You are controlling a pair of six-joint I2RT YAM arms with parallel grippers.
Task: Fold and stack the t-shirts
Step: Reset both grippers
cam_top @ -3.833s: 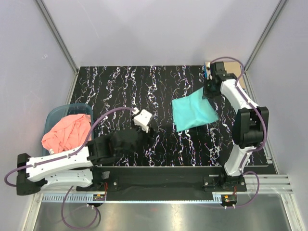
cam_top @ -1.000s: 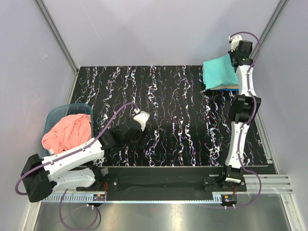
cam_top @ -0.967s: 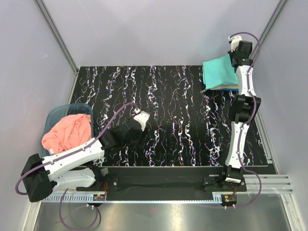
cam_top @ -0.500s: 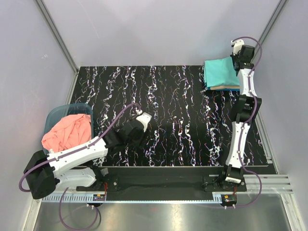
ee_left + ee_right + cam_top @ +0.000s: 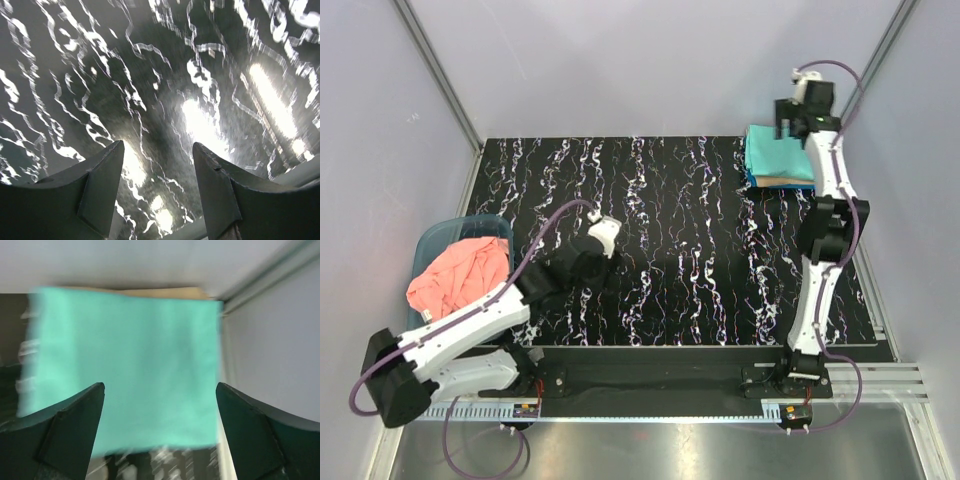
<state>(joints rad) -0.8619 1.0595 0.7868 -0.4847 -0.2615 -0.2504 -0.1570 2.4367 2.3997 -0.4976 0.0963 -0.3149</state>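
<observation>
A folded turquoise-green t-shirt (image 5: pixel 775 150) lies on top of a stack at the table's far right corner. A tan-beige t-shirt (image 5: pixel 788 181) shows at the stack's near edge. My right gripper (image 5: pixel 790 117) hovers over the stack's far side. In the right wrist view it (image 5: pixel 160 390) is wide open, with the turquoise t-shirt (image 5: pixel 125 370) lying flat below, apart from both fingers. A crumpled salmon pink t-shirt (image 5: pixel 460 275) fills the basket on the left. My left gripper (image 5: pixel 580 268) hangs open and empty (image 5: pixel 157 150) over the bare table.
The blue-grey plastic basket (image 5: pixel 440 232) stands at the table's left edge. The black marbled table top (image 5: pixel 670 230) lies between the two arms. A metal frame post and white walls close in right behind the stack (image 5: pixel 260 285).
My right gripper has gone from shut to wide open, let go of the turquoise t-shirt on the stack and lifted off it. The left arm has drifted slightly leftward.
</observation>
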